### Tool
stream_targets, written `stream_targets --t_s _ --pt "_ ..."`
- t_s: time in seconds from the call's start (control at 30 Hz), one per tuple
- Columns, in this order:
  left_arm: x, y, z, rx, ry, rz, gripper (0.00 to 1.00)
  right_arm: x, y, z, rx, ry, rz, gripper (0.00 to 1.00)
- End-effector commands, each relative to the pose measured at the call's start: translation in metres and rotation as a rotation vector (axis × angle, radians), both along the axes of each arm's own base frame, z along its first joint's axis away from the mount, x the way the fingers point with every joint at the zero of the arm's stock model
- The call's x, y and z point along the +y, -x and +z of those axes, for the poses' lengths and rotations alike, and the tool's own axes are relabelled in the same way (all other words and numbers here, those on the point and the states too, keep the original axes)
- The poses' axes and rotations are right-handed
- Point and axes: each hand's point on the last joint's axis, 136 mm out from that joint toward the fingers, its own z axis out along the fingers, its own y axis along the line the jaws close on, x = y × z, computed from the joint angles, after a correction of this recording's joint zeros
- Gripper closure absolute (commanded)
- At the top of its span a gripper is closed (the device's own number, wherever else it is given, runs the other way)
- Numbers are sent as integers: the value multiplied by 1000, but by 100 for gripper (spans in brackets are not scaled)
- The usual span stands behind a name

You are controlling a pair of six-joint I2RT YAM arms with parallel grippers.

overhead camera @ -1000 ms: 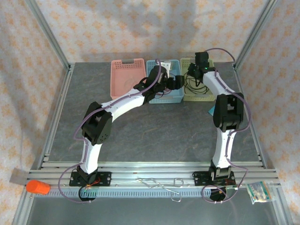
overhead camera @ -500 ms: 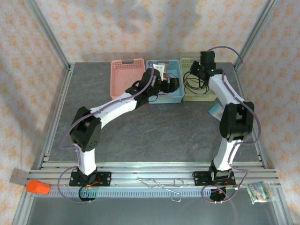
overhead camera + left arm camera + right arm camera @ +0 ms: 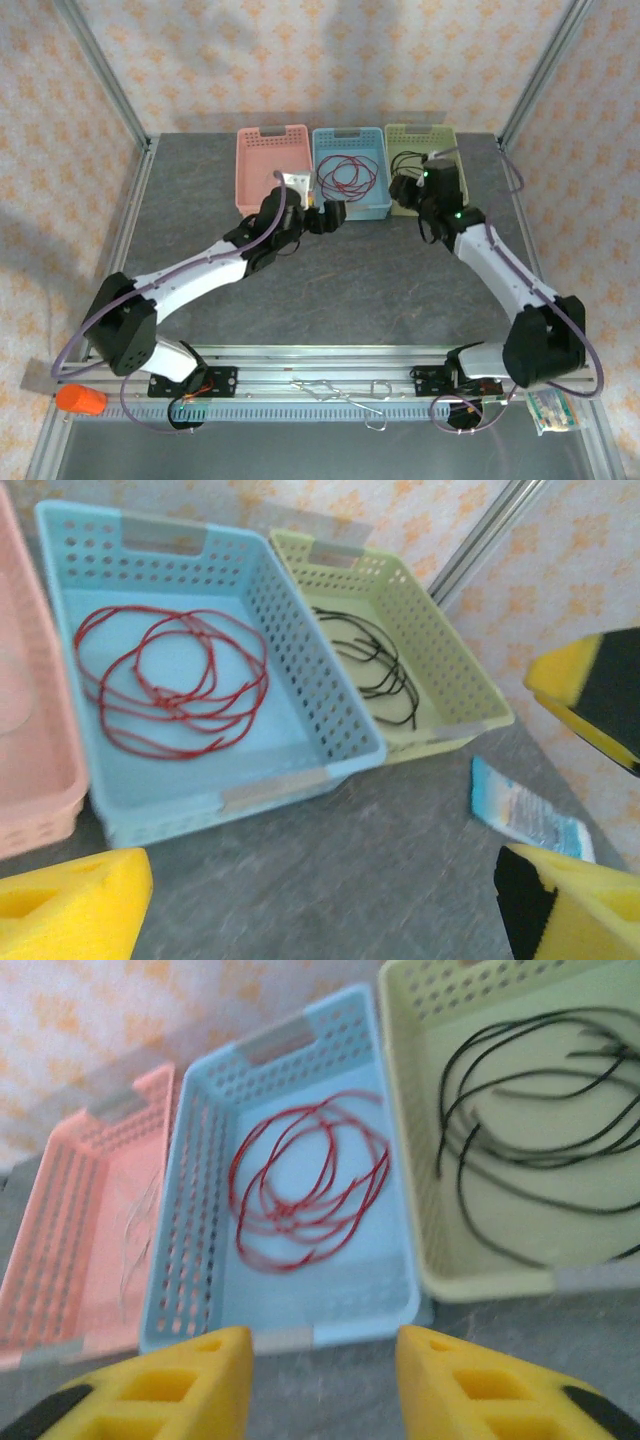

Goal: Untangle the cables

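The cables look sorted out now, each in its own basket at the far side of the tabletop; the red cable lies in loose loops in the blue basket in the middle; the black cable lies in the green basket on the right; a thin pale cable, hard to see, lies in the pink basket on the left.

The left hand is let go wide and carries nothing; it hangs just near the blue basket's near edge. The right hand has its fingers apart with nothing between them; it sits by the near side of the green basket.

I think the job left is to take both hands away from the baskets; to do it well, keep the fingers spread so no loop gets pinched; go up first, then back to the near side; stay off the basket rims, since they look light and could slide; watch that no strand hooks on a finger and gets dragged out.

Counting: three baskets, one pink, one blue, one green; three cables, one red, one black, one pale; two hands, both free; one small blue packet flat on the tabletop, near the right of the green basket.
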Motion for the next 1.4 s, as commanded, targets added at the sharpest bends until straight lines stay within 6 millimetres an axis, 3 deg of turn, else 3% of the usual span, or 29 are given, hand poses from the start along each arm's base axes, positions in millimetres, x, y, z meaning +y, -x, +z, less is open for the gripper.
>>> stream_targets --t_s 0.0,0.1,0.4,0.53,0.6,0.73,0.8,0.93,1.07,1.2,1.37 --pt "18 10 3 -46 20 57 8 9 18 11 -83 -12 17 48" --pt "36 24 -14 -38 4 88 6 9 36 7 -114 -10 31 34" --pt "92 58 -40 -110 4 216 7 -19 75 -15 -219 -16 -32 0" --pt "119 56 -42 -140 -49 294 10 -40 78 -13 -285 -13 -143 0" --pt "131 52 -38 -158 -67 321 2 -56 76 -12 -300 27 -227 0" --pt "148 44 -20 -266 -129 306 0 -83 74 -8 -363 128 -348 1" --pt "165 40 -11 -305 -164 365 0 -95 74 -5 -411 161 -400 5" --pt "205 27 -7 -286 -226 509 1 -111 71 -2 -507 199 -428 0" --pt "224 29 -8 -361 -290 557 1 -123 63 -14 -516 264 -424 0" --pt "242 37 -14 -420 -340 604 1 -129 45 -41 -414 344 -405 0" --pt "270 42 -39 -375 -421 690 1 -126 31 -64 -407 399 -373 0"
